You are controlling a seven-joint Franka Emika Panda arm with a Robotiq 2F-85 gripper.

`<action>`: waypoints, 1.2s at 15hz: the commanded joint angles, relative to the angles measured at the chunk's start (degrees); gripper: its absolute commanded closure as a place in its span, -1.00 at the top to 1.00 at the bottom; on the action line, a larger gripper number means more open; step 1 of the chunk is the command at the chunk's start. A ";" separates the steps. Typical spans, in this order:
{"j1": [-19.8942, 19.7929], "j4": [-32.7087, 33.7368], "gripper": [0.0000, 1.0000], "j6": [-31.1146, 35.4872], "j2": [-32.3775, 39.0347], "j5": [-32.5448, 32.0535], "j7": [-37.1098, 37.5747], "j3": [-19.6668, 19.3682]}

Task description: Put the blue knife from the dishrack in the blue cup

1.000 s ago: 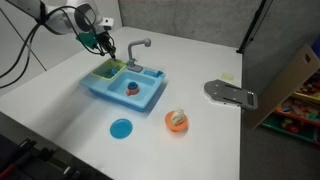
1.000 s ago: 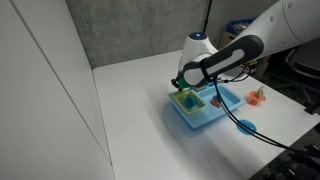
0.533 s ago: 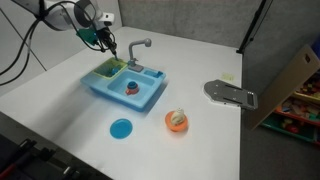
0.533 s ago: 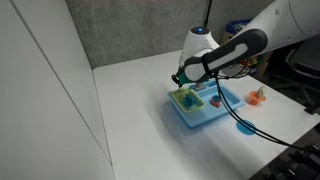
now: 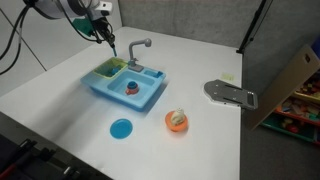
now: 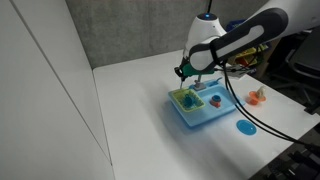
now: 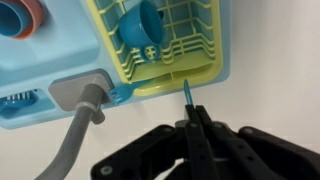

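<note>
The end effector (image 5: 105, 38) hangs above the dishrack (image 5: 106, 70), fingers pinched narrow on the blue knife (image 7: 189, 90). In the wrist view the knife's tip pokes out past the fingertips, over the rack's outer rim. The blue cup (image 5: 131, 88) sits in the sink (image 5: 152, 97) beside the rack, well apart from the knife.

The sink (image 5: 150, 96) is light blue and its faucet (image 7: 84, 112) grey. The dishrack (image 7: 202, 40) is a yellowish-green grid. The blue cup (image 5: 131, 88) has reddish-orange around it. The blue knife (image 7: 189, 89) is plain blue. The tool (image 7: 193, 118) is black, the disc (image 5: 121, 128) blue, the bowl (image 5: 177, 122) orange and the desk (image 5: 60, 112) white.
</note>
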 commanded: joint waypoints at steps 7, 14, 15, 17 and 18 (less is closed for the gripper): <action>-3.51 -15.93 -0.94 -1.14 -13.37 -1.05 -5.49 1.98; -6.61 -21.70 -0.94 0.51 -15.22 -0.67 -6.03 1.66; -6.96 -22.17 -0.94 0.73 -15.08 -0.73 -5.75 1.36; -7.85 -22.81 -0.94 1.13 -14.70 -0.62 -5.48 0.92; -8.32 -23.12 -0.94 1.27 -14.54 -0.59 -5.25 0.58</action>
